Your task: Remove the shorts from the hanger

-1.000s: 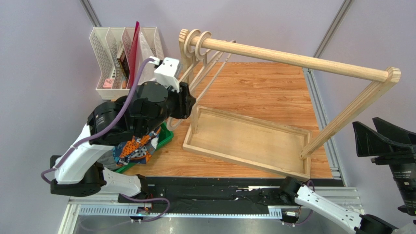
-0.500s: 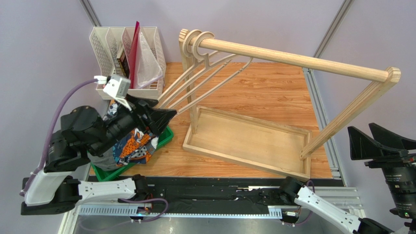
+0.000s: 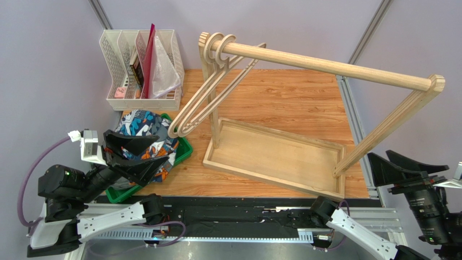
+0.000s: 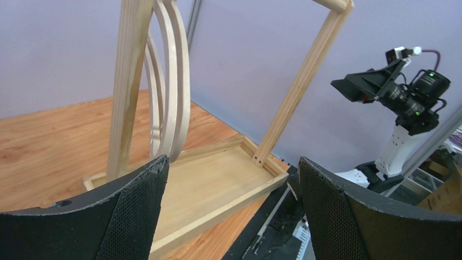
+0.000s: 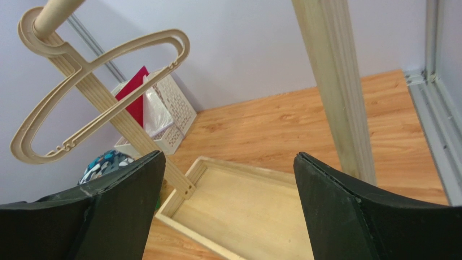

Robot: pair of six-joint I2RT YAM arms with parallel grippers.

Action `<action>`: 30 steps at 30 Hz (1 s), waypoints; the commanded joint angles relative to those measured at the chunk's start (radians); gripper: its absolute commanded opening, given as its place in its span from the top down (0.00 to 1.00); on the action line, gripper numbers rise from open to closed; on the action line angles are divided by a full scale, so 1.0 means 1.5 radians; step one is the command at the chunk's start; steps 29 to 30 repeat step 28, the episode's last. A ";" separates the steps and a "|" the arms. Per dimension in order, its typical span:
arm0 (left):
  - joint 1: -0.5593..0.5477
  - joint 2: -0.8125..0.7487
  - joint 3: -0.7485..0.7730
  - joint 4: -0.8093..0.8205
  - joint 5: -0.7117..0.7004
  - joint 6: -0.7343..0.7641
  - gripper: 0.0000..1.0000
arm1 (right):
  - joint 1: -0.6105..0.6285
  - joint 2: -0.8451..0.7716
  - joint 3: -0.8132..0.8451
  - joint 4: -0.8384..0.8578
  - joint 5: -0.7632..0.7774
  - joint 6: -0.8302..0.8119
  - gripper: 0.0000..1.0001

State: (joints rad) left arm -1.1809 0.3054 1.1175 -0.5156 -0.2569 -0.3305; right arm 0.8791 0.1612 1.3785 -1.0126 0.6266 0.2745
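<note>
The patterned shorts [image 3: 136, 123] lie bunched in a green bin [image 3: 185, 152] at the left, off the hangers; they also show in the right wrist view [image 5: 102, 162]. The grey pair is hidden. Two bare wooden hangers [image 3: 199, 103] hang at the left end of the rod [image 3: 325, 66], and show in the left wrist view [image 4: 173, 81] and the right wrist view [image 5: 97, 86]. My left gripper [image 3: 162, 149] is open and empty over the bin, pointing at the rack [image 4: 232, 162]. My right gripper [image 3: 379, 154] is open and empty at the near right [image 5: 228, 157].
The wooden rack's base tray [image 3: 271, 157] sits mid-table with slanted posts at each end. A white file organiser [image 3: 141, 65] with a red folder stands at the back left. A metal rail runs along the right edge of the table.
My left arm has pulled back from the hangers, down and to the left, toward the near edge. The hangers have swung back to hang under the rod. My right gripper drifted slightly lower.
</note>
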 commanded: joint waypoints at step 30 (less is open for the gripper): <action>0.001 -0.174 -0.080 0.023 0.066 -0.024 0.06 | -0.001 -0.081 -0.043 -0.120 -0.061 0.147 0.01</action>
